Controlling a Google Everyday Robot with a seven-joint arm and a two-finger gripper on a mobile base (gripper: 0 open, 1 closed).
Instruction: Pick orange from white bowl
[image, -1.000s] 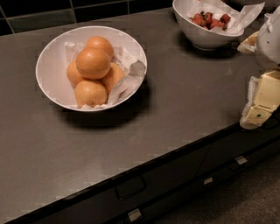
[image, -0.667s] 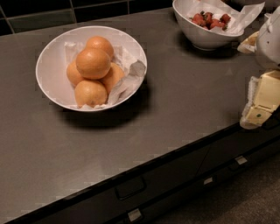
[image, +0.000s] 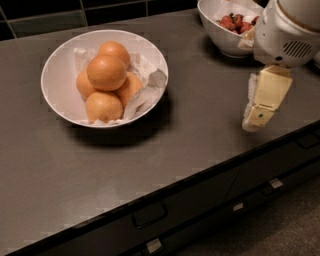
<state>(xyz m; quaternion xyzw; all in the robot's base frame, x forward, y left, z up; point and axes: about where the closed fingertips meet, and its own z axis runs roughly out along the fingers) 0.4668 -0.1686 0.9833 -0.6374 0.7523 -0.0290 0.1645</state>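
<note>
The white bowl stands on the dark counter at the upper left, lined with crumpled white paper. It holds several oranges in a pile. The largest-looking orange lies on top of the pile, fully exposed. My gripper hangs at the right, pointing down well above the counter near its front edge. It is well to the right of the bowl and touches nothing. Nothing is seen held in it.
A smaller white bowl with red berries stands at the back right, just behind my white arm housing. The counter's front edge runs diagonally, with drawers below. Dark tiles line the back wall.
My gripper and arm have moved left, closer to the white bowl, and more of the arm shows. The bowls and oranges have not moved.
</note>
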